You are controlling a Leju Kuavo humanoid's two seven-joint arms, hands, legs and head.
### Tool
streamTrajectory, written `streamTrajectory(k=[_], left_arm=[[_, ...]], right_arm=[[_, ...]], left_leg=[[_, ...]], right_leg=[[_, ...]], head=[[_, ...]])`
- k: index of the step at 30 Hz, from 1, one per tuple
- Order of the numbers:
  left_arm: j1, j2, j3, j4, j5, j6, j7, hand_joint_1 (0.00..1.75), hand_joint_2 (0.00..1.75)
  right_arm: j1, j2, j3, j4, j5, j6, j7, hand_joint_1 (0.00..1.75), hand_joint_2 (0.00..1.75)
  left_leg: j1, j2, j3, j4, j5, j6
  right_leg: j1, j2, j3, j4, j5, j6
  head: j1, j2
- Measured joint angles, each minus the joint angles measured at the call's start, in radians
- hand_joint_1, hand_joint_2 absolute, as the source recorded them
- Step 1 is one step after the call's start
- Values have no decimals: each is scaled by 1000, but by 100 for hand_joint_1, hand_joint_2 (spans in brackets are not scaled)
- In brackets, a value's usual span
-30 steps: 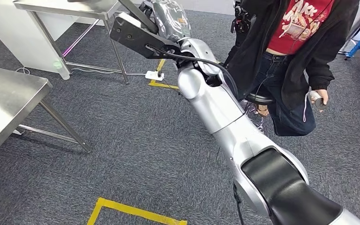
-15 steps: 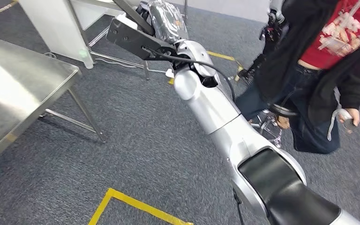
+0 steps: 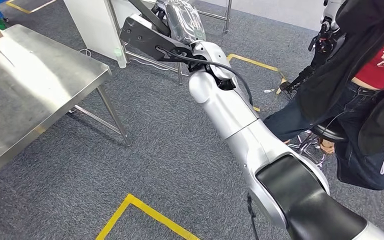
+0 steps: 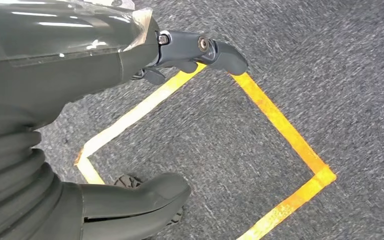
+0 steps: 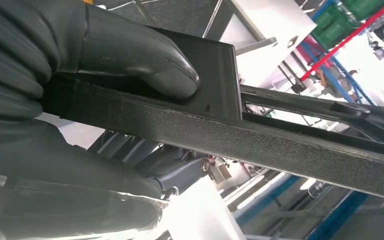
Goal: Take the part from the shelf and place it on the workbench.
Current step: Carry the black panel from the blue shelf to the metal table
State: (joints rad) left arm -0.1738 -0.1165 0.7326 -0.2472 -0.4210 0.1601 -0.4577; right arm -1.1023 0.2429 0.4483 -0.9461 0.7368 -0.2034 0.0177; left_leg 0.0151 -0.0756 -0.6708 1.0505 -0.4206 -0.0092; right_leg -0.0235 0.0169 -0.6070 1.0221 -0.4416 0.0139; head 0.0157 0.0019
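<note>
At the left of the head view stands the steel workbench, its near corner jutting over the grey carpet, where yellow floor tape makes an angle. The left hand hangs above the tape square empty, with its fingers extended and its thumb apart from them. To the right, the silver right arm reaches up and away, its right hand clamped on the black part, thumb pressed on the flat top face and fingers beneath, the part held in the air beyond the workbench's far edge, while a person in a dark jacket stands at the right edge.
</note>
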Motion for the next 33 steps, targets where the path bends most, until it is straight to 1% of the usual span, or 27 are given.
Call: streamTrajectory(k=[2, 3, 4, 5, 6, 7, 9, 10, 11, 13, 14, 15, 16, 17, 19, 20, 21, 22, 23, 24, 25, 26, 28, 29, 31, 32, 33], left_arm=[[-1, 0, 0, 0, 1, 0, -1, 0, 175], [-1, 0, 0, 0, 1, -1, -2, 0, 175], [-1, 0, 1, 0, 2, -1, -2, 0, 175], [-1, 0, 1, 0, 3, -2, -3, 0, 175], [0, 1, 2, 0, 3, -2, -3, 0, 175], [0, 3, 3, 0, 4, -2, -4, 0, 175], [-1, 5, 4, 0, 4, -2, -4, 0, 175], [-2, 6, 5, 0, 4, -3, -5, 0, 175], [-3, 6, 5, 0, 4, -3, -5, 0, 175], [-3, 6, 7, 0, 4, -3, -6, 0, 175], [-2, 6, 8, 0, 4, -3, -6, 0, 175], [-2, 5, 8, 0, 4, -3, -7, 0, 175], [-3, 5, 9, 0, 4, -3, -7, 0, 175], [-4, 4, 9, -1, 5, -4, -8, 0, 175], [-5, 4, 9, -1, 5, -8, -8, 0, 175], [-4, 4, 9, -1, 5, -10, -8, 0, 175], [-3, 4, 9, -1, 6, -13, -8, 0, 175], [-2, 3, 9, -1, 6, -15, -8, 0, 175], [-2, 2, 9, -1, 6, -16, -8, 0, 175], [-2, 2, 9, -1, 6, -17, -9, 0, 175], [-2, 2, 9, -1, 6, -17, -9, 0, 175], [-1, 3, 9, -1, 7, -18, -9, 0, 175], [1, 4, 10, -1, 10, -20, -10, 0, 175], [2, 5, 10, -1, 12, -21, -10, 0, 175], [2, 6, 10, -1, 13, -24, -10, 0, 175], [1, 6, 10, -1, 14, -25, -10, 0, 175], [0, 6, 10, -1, 14, -26, -10, 0, 175]], right_arm=[[-1, 3, 0, 2, 1, 4, 0, 175, 175], [-1, 3, 0, 4, 2, 5, 0, 175, 175], [-1, 3, 0, 6, 3, 7, 0, 175, 175], [0, 3, 1, 8, 4, 8, 0, 175, 175], [0, 4, 1, 10, 4, 9, 0, 175, 175], [0, 5, 1, 11, 5, 9, 0, 175, 175], [-2, 7, 1, 11, 6, 9, 0, 175, 175], [-3, 8, 1, 12, 6, 9, 0, 175, 175], [-4, 8, 2, 12, 7, 9, 0, 175, 175], [-5, 9, 2, 13, 8, 9, 0, 175, 175], [-5, 10, 3, 13, 8, 9, 0, 175, 175], [-6, 11, 2, 13, 8, 9, 0, 175, 175], [-7, 10, 2, 13, 7, 9, 0, 175, 175], [-7, 9, 2, 14, 7, 9, 0, 175, 175], [-5, 4, 1, 18, 6, 10, 0, 175, 175], [-3, 1, 1, 20, 5, 10, 0, 175, 175], [-2, 0, 1, 22, 6, 11, 0, 175, 175], [-2, -2, 1, 24, 7, 12, 0, 175, 175], [-3, -3, 1, 25, 8, 13, -1, 175, 175], [-4, -4, 1, 26, 9, 14, -1, 175, 175], [-4, -4, 2, 26, 9, 15, -2, 175, 175], [-5, -5, 2, 28, 10, 16, -2, 175, 175], [-5, -5, 3, 30, 13, 18, -2, 175, 175], [-6, -4, 4, 31, 16, 20, -2, 175, 175], [-11, 0, 5, 34, 23, 26, -2, 175, 175], [-14, 1, 5, 35, 27, 31, -2, 175, 175], [-16, 2, 6, 38, 29, 35, -2, 175, 175]], left_leg=[[-1, 51, -52, 110, -60, -7], [0, 62, -86, 178, -89, -10], [1, 66, -112, 230, -106, -12], [2, 68, -123, 249, -104, -13], [2, 71, -113, 227, -84, -12], [2, 79, -84, 169, -51, -10], [-4, 120, -11, 34, 3, -1], [-8, 134, 10, -6, 14, 5], [-13, 141, 18, -23, 15, 10], [-15, 120, 19, -28, 16, 21], [-13, 110, 22, -33, 18, 27], [-11, 101, 25, -37, 22, 34], [-8, 91, 28, -41, 25, 40], [-7, 81, 28, -42, 26, 43], [-6, 56, 28, -42, 27, 47], [-6, 43, 28, -42, 27, 46], [-6, 31, 29, -41, 27, 46], [-5, 18, 29, -40, 27, 46], [-5, 7, 28, -38, 26, 44], [-7, -3, 26, -34, 25, 40], [-7, -12, 23, -31, 25, 36], [-7, -19, 20, -30, 25, 30], [-4, -29, 15, -32, 28, 17], [-3, -20, 12, -29, 25, 11], [-4, 22, -11, 20, -8, 1], [-3, 46, -35, 74, -38, -3], [-1, 59, -68, 143, -70, -6]], right_leg=[[1, -15, 2, -2, -1, -10], [3, -24, 2, -2, -2, -13], [5, -33, 2, -1, -3, -14], [7, -42, 2, -1, -4, -15], [7, -51, 3, -1, -5, -16], [8, -60, 5, -1, -6, -16], [14, -74, 9, -1, -11, -12], [19, -81, 11, 0, -14, -8], [23, -88, 12, -1, -16, -5], [27, -104, 16, -2, -21, 4], [26, -100, 14, 3, -27, 8], [26, -85, 6, 23, -38, 11], [24, -64, -14, 67, -59, 10], [21, -43, -44, 130, -84, 8], [18, -26, -113, 265, -129, 7], [17, -24, -131, 294, -132, 12], [16, -22, -129, 281, -120, 19], [14, -18, -107, 229, -93, 29], [10, -5, -73, 154, -61, 38], [5, 11, -40, 85, -34, 42], [2, 22, -17, 36, -15, 41], [1, 29, -6, 13, -7, 36], [4, 16, -4, 8, -4, 19], [3, 10, -3, 5, -2, 11], [-1, -4, 0, 0, 2, -5], [0, -11, 1, 0, 1, -10], [2, -19, 1, 0, 1, -14]], head=[[-2, 0], [-2, 0], [-2, 0], [-2, 0], [-2, 0], [-2, 0], [-2, 0], [-1, 0], [-1, 0], [0, 0], [0, 0], [0, 0], [1, 0], [2, 0], [2, 0], [2, 0], [2, 0], [2, 0], [2, 0], [2, 0], [2, 0], [1, 0], [1, 0], [1, 0], [-2, 0], [-3, 0], [-4, 0]])
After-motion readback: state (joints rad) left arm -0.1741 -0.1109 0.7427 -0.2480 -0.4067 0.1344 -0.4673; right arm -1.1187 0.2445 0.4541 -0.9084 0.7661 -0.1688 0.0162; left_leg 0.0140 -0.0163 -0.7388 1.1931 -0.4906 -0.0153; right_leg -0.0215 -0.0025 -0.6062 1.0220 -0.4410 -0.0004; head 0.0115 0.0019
